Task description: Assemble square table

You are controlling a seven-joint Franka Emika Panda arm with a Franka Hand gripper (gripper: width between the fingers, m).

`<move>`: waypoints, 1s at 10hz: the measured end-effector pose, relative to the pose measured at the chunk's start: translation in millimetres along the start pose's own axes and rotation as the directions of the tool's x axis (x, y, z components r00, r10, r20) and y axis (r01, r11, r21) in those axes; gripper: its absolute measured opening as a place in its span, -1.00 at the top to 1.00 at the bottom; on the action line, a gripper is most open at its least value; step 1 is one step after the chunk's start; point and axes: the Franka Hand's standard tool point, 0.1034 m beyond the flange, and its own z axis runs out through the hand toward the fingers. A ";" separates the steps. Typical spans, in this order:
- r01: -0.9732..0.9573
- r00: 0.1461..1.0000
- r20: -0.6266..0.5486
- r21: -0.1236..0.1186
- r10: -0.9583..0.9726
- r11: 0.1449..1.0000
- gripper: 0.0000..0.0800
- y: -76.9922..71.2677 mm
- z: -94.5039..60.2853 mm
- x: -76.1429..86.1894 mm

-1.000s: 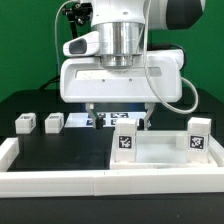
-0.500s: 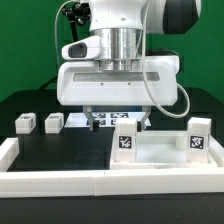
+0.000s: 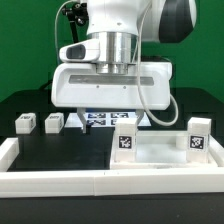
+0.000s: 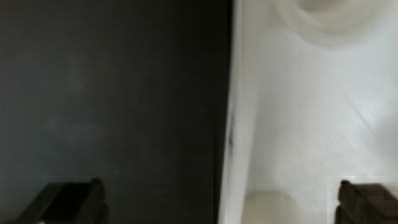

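Observation:
The white square tabletop (image 3: 160, 152) lies at the front on the exterior view's right, and two tagged leg blocks (image 3: 125, 140) (image 3: 197, 137) stand upright on it. Two more leg blocks (image 3: 23, 122) (image 3: 53, 122) lie loose on the black table at the left. My gripper (image 3: 115, 114) hangs low behind the tabletop's near-left leg. In the wrist view the gripper (image 4: 221, 203) is wide open and empty, and its dark fingertips (image 4: 71, 203) straddle the tabletop's edge (image 4: 302, 120), with black table on one side.
The marker board (image 3: 100, 120) lies flat behind the gripper. A long white border rail (image 3: 60, 181) runs along the front and up the left side. The arm's wide white hand body (image 3: 110, 85) hides the middle of the scene.
The arm and gripper have shifted toward the exterior view's left and lowered slightly. The gripper stays open. The tabletop and leg blocks have not moved.

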 end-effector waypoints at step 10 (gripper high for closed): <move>0.044 0.998 0.039 0.044 -0.046 0.998 -0.62 22.1 -4.6 -1.6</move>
